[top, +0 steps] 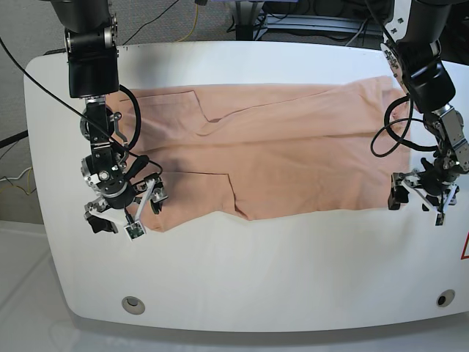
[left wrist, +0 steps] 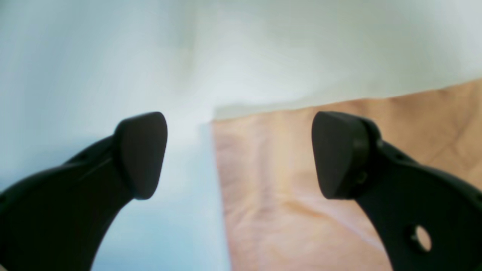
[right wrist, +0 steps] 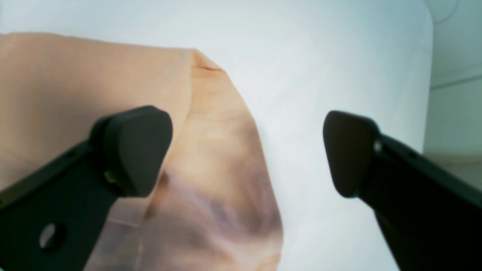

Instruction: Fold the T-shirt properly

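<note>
Jaws of both grippers gape over the T-shirt (top: 293, 161).

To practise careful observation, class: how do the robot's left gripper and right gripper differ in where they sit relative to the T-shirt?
The left gripper sits at a straight-edged corner of the T-shirt, on the base view's right; the right gripper sits at a rounded, folded end opposite. In their wrist views, the left straddles the cloth's edge, while the right has one finger over cloth. Both are open, holding nothing.

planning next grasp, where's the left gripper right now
In the base view the left gripper hangs open at the right, over the T-shirt's near right corner on the white table.
</note>
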You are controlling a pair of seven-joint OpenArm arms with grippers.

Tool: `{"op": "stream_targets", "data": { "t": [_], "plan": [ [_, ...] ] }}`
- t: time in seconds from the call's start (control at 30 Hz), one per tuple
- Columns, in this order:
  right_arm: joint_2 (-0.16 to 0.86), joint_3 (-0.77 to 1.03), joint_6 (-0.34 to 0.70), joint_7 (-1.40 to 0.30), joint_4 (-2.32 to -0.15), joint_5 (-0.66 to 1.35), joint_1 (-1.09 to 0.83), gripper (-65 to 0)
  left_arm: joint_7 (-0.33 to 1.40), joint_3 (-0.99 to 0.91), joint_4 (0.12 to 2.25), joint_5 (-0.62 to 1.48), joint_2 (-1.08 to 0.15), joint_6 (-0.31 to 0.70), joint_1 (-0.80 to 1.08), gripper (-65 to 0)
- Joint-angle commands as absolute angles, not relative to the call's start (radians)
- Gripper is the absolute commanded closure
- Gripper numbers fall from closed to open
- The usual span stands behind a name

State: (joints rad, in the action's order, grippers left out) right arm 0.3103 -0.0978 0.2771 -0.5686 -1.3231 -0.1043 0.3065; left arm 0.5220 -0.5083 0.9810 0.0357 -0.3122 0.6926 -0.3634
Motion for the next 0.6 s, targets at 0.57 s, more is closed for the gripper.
{"op": "stream_targets", "data": {
  "t": [0.57],
  "plan": [
    [0.325,-0.091,0.271,-0.57,-1.343,-0.107,0.334,-65.0,0.515,-0.581,0.963,0.045,-0.328,0.68,-0.321,-56.3]
  ]
}}
